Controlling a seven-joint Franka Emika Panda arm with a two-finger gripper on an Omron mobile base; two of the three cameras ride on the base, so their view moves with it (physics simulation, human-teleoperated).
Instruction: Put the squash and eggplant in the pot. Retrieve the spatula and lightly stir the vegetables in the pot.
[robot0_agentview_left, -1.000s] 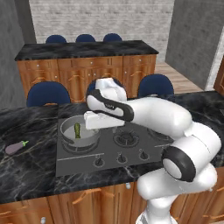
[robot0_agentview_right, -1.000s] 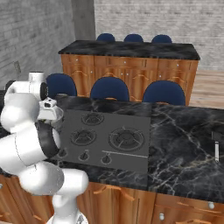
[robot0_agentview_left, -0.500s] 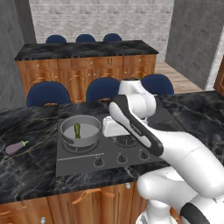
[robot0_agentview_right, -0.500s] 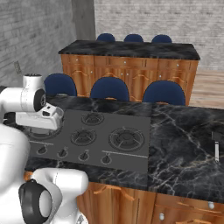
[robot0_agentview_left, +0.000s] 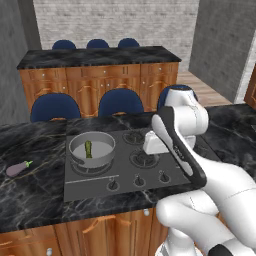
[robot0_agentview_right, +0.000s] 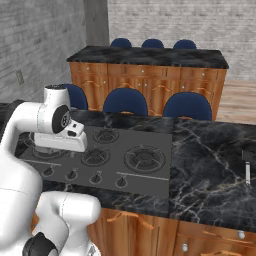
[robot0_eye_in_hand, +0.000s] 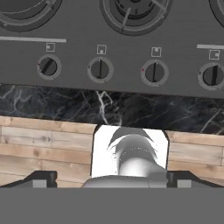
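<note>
Stovetop (robot0_eye_in_hand: 131, 70) below, gripper (robot0_eye_in_hand: 112, 179) wide open, empty

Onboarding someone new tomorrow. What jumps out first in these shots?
The big white arm bent over the black stovetop, its tool open and empty above the knobs. Next, the grey pot on the left burner, with the green squash already inside. Then the purple eggplant, alone on the dark marble counter left of the stove.

The arm (robot0_agentview_left: 200, 170) is glossy white with rounded links, a black band along one link, and dark joint rings.
</note>
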